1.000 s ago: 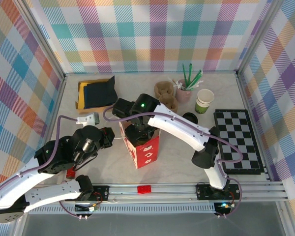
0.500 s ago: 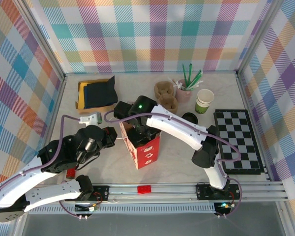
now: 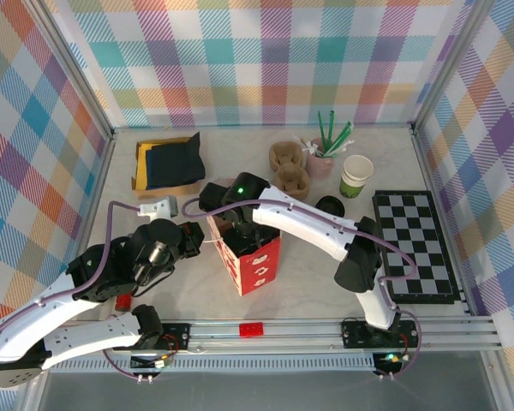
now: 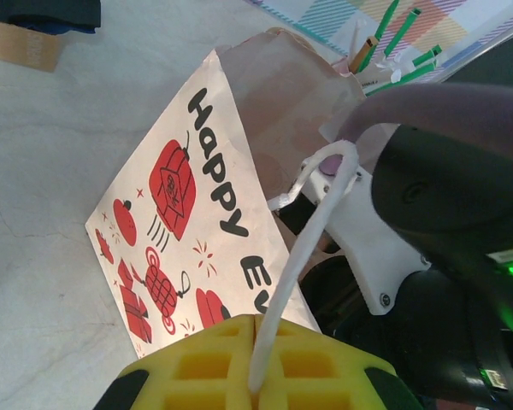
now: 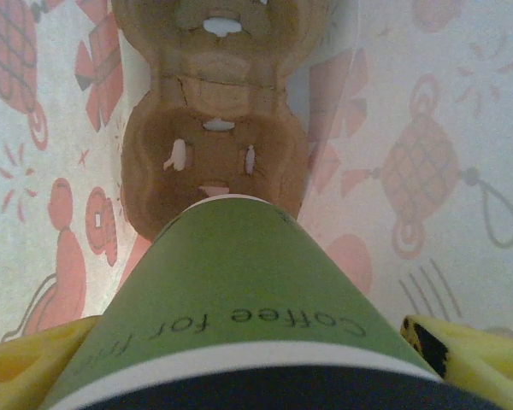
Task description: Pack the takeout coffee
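Shifted slightly toward the bottom of the overhead view since a second ago, the right gripper (image 5: 239, 363) clasps the green coffee cup (image 5: 239, 282) with its jaws set wide, inside the open paper bag (image 3: 257, 264) at frame centre, above a cardboard carrier (image 5: 214, 162), while the left gripper (image 4: 256, 380) pinches the bag's white handle (image 4: 312, 224).

The paper bag (image 4: 197, 231) bears black hand-lettered capitals on its white side. "HAPPY" runs along the edge near the bag's open mouth. After it, along the same edge, a second word begins "EV", and the rest of that word is hidden. Inside the bag, the green cup (image 5: 239, 290) has a line of dark print around its wall that reads "Coffee for", followed by a word starting "fr" that cannot be made out. From above, the bag's red side (image 3: 257, 265) shows white marks too small to read.
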{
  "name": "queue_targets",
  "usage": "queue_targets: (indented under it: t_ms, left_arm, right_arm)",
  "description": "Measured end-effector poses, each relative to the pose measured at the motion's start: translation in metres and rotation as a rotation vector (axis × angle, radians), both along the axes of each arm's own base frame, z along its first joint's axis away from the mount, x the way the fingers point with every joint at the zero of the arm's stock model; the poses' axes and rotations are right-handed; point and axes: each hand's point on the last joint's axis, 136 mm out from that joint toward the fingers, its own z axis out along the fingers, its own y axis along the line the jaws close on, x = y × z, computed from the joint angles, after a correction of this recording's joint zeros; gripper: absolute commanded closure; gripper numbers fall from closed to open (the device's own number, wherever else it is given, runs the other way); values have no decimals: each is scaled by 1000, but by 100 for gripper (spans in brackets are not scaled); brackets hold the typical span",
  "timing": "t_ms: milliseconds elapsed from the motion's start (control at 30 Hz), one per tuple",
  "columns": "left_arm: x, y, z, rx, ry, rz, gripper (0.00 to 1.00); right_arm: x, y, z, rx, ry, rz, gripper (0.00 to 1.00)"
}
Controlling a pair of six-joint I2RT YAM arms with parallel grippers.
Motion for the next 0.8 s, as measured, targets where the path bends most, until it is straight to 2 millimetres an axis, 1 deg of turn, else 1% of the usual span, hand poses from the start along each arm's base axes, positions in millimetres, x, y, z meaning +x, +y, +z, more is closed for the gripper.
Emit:
queue_targets:
  t_ms: [200, 500, 800]
  left_arm:
    - [0, -1, 3, -20, -11, -1, 93]
    - [2, -3, 5, -34, -22, -2, 91]
    - [3, -2, 6, -32, -28, 4, 91]
  right_arm:
    - [2, 0, -10, 7, 8, -8, 66]
    - [4, 1, -14, 34, 6, -16, 67]
    - [7, 4, -17, 54, 14, -15, 59]
